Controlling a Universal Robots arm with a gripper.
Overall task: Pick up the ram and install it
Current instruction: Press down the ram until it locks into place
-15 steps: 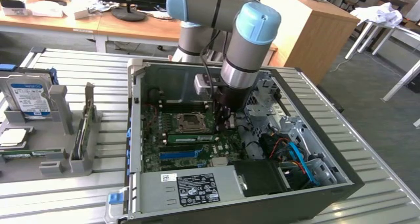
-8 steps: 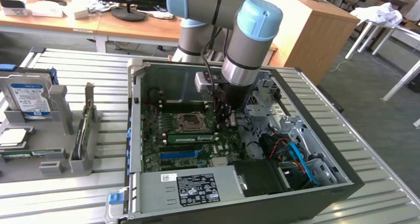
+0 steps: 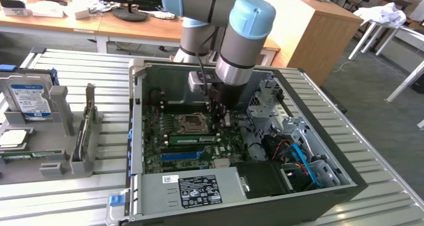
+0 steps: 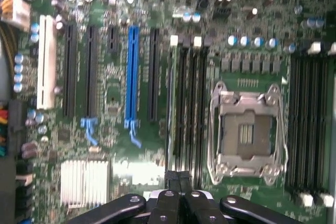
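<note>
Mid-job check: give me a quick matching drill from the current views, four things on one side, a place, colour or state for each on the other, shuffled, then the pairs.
Things:
1. pincer
2. ram
3. hard drive
4. long slot strip

Descriptions:
A. blue, on the motherboard
B. shut, above the motherboard
C. standing in the grey holder outside the computer case
D. green stick lying on the motherboard beside the processor socket

Pairs: 1-B, 2-D, 3-C, 4-A

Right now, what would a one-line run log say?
tool: shut | position: above motherboard | ram: in slot beside processor socket
</note>
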